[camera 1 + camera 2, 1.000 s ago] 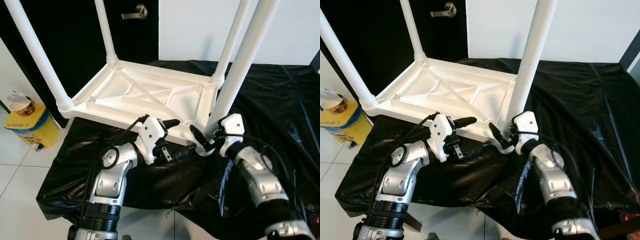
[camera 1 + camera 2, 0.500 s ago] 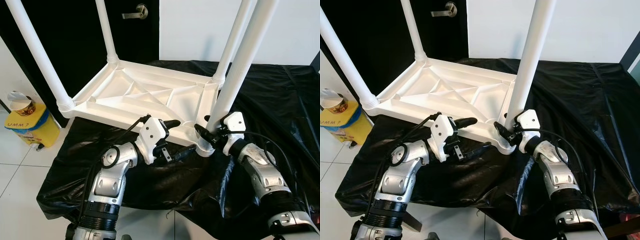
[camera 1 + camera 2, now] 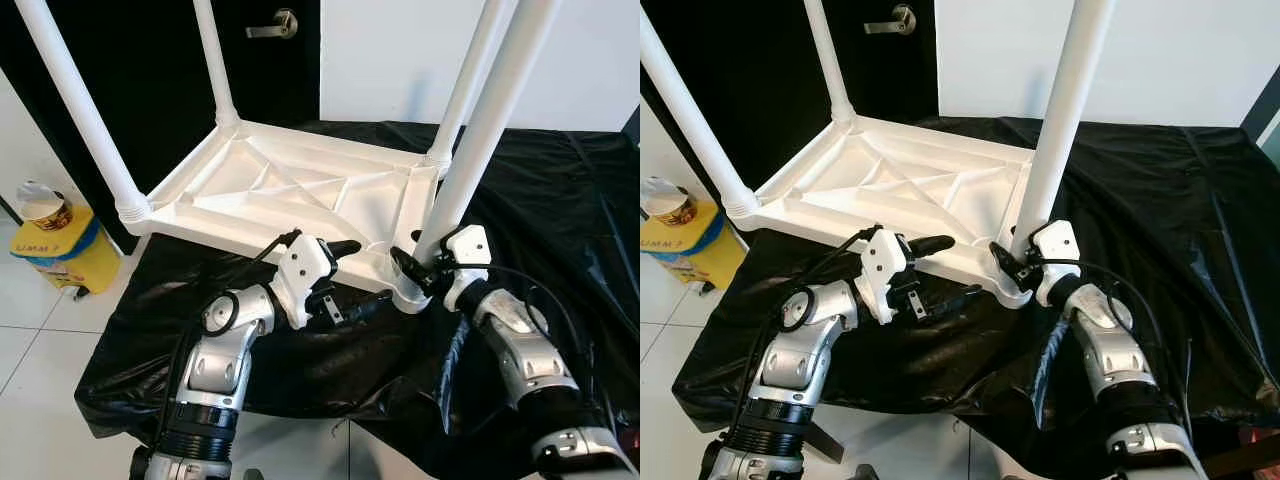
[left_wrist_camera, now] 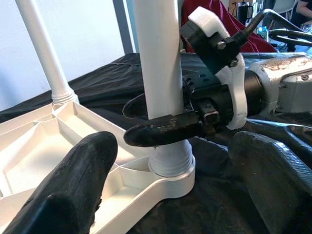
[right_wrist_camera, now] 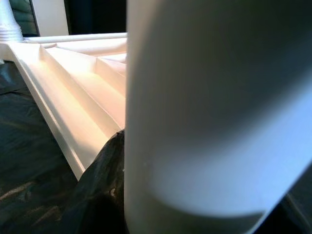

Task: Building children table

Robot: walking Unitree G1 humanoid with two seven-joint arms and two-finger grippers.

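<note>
A white plastic children's table (image 3: 290,190) lies upside down on a black sheet (image 3: 560,200), its legs pointing up. My right gripper (image 3: 415,268) is shut on the near-right leg (image 3: 480,130), just above the socket at its base. In the left wrist view one right finger (image 4: 165,129) crosses in front of that leg (image 4: 158,58) and the other curls behind it. In the right wrist view the leg (image 5: 209,107) is pressed close against the camera. My left gripper (image 3: 360,273) stands open at the table's front edge, left of that leg, holding nothing.
A yellow bin (image 3: 55,250) with a cup on top stands on the white tiled floor at the left. A black door with a metal handle (image 3: 270,25) is behind the table. The sheet spreads far to the right.
My right forearm has shifted a little while its gripper settled closer around the base of the leg. The left arm and the table have not moved.
</note>
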